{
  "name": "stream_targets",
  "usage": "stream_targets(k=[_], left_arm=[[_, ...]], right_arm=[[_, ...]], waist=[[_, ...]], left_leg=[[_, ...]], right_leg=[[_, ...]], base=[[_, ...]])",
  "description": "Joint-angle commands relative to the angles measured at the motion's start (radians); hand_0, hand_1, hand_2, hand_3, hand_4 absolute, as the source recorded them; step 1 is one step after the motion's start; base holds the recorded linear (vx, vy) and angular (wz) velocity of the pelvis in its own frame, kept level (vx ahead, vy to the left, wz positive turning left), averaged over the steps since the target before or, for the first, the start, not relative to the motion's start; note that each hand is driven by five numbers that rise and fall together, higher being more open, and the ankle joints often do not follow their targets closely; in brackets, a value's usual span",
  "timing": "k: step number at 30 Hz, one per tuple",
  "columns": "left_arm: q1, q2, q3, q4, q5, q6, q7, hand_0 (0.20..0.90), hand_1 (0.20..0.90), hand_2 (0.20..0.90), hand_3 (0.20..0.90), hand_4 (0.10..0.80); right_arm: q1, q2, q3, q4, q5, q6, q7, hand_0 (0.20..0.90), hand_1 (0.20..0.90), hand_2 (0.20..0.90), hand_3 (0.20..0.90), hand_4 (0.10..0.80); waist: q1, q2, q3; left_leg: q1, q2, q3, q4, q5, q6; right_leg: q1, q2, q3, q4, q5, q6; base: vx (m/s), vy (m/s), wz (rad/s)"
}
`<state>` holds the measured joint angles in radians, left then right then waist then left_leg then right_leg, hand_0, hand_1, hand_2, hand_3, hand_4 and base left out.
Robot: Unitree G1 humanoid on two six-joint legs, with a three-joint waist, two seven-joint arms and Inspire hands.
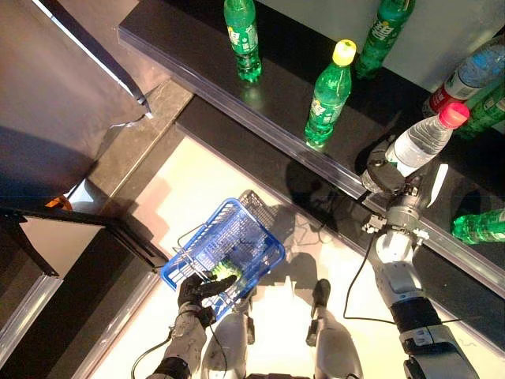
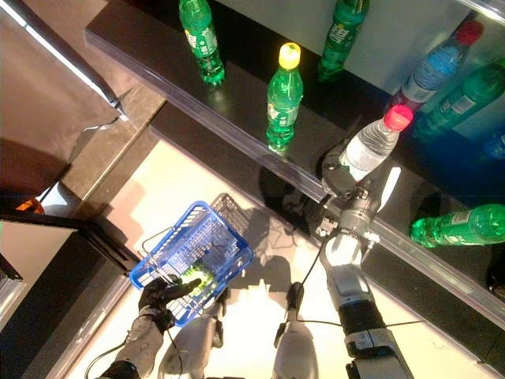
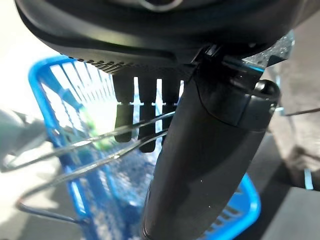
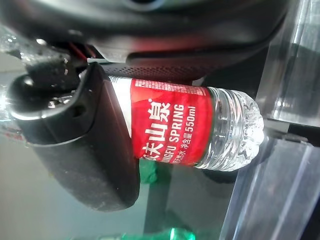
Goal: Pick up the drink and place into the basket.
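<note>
My right hand (image 1: 384, 178) is shut on a clear water bottle (image 1: 422, 139) with a red cap and red label, held tilted over the front edge of the dark shelf (image 1: 197, 59). The right wrist view shows the thumb (image 4: 85, 140) curled across the bottle (image 4: 200, 130). My left hand (image 1: 197, 296) is shut on the thin wire handles (image 3: 90, 150) of the blue basket (image 1: 227, 245), which hangs low in front at the left. Something green (image 1: 226, 271) lies in the basket.
Green bottles stand on the shelf: one with a yellow cap (image 1: 329, 95) at the middle, others at the back (image 1: 243, 39) (image 1: 383, 35). A green bottle (image 1: 480, 227) lies at the right. Another water bottle (image 1: 469, 79) stands at the far right. A clear rail (image 1: 316, 162) edges the shelf.
</note>
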<state>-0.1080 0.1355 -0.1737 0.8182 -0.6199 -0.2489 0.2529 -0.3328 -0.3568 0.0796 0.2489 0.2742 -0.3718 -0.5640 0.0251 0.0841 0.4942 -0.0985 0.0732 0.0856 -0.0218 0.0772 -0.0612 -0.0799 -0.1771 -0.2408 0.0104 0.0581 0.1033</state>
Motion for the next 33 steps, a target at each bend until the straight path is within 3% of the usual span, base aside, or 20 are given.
stream_targets(k=[1, 10, 15, 18, 24, 28, 33], left_arm=[[0.061, 0.127, 0.045, -0.187, -0.019, -0.157, -0.027, 0.300, 0.300, 0.300, 0.200, 0.100], [0.164, 0.170, 0.032, -0.455, -0.012, -0.048, -0.126, 0.300, 0.300, 0.300, 0.200, 0.100], [0.209, 0.213, 0.018, -0.615, -0.009, 0.076, -0.181, 0.300, 0.300, 0.300, 0.200, 0.100], [0.230, 0.247, 0.011, -0.726, -0.025, 0.153, -0.206, 0.300, 0.300, 0.300, 0.200, 0.100], [0.273, 0.304, 0.038, -0.953, -0.055, 0.244, -0.327, 0.300, 0.300, 0.300, 0.200, 0.100], [0.266, 0.365, 0.045, -1.059, -0.100, 0.291, -0.399, 0.300, 0.300, 0.300, 0.200, 0.100], [0.239, 0.488, 0.066, -1.157, -0.189, 0.376, -0.458, 0.300, 0.300, 0.300, 0.200, 0.100]], right_arm=[[-0.008, -0.025, -0.036, -0.258, -0.091, -0.155, 0.113, 0.300, 0.300, 0.300, 0.200, 0.100], [0.085, -0.075, -0.053, -0.386, -0.055, -0.139, 0.226, 0.300, 0.300, 0.300, 0.200, 0.100], [0.131, -0.108, -0.068, -0.438, 0.018, -0.135, 0.276, 0.300, 0.300, 0.300, 0.200, 0.100], [0.162, -0.124, -0.051, -0.490, 0.089, -0.106, 0.364, 0.300, 0.300, 0.300, 0.200, 0.100], [0.250, -0.129, 0.010, -0.582, 0.204, -0.038, 0.555, 0.300, 0.300, 0.300, 0.200, 0.100], [0.275, -0.129, 0.064, -0.601, 0.237, -0.007, 0.600, 0.300, 0.300, 0.300, 0.200, 0.100], [0.276, -0.157, 0.136, -0.625, 0.257, 0.013, 0.608, 0.300, 0.300, 0.300, 0.200, 0.100]], waist=[[0.000, -0.047, -0.169], [0.017, -0.051, -0.255], [0.019, -0.041, -0.278], [0.016, -0.030, -0.280], [0.025, -0.020, -0.303], [0.034, -0.020, -0.320], [0.049, -0.022, -0.342]], left_leg=[[0.001, 0.029, -0.011, 0.014, 0.021, -0.003], [0.052, 0.050, -0.005, 0.055, 0.000, -0.012], [0.059, 0.058, 0.005, 0.115, -0.018, -0.018], [0.060, 0.059, 0.008, 0.156, -0.027, -0.021], [0.092, 0.060, 0.007, 0.146, -0.026, -0.018], [0.110, 0.061, 0.002, 0.110, -0.014, -0.018], [0.118, 0.060, -0.006, 0.073, 0.000, -0.020]], right_leg=[[-0.022, -0.077, 0.036, 0.059, 0.039, 0.017], [0.057, -0.050, 0.012, 0.066, -0.003, -0.011], [0.086, -0.042, -0.001, 0.087, -0.027, -0.025], [0.097, -0.042, -0.003, 0.114, -0.043, -0.032], [0.138, -0.047, -0.008, 0.103, -0.047, -0.020], [0.154, -0.052, -0.021, 0.081, -0.038, -0.006], [0.164, -0.060, -0.042, 0.058, -0.025, 0.007]], base=[[0.000, 0.000, 0.00], [0.080, -0.003, 0.00], [0.099, 0.021, 0.01], [0.106, 0.058, 0.02], [0.086, 0.039, 0.01], [-0.005, -0.002, 0.02], [-0.022, -0.014, 0.10]])
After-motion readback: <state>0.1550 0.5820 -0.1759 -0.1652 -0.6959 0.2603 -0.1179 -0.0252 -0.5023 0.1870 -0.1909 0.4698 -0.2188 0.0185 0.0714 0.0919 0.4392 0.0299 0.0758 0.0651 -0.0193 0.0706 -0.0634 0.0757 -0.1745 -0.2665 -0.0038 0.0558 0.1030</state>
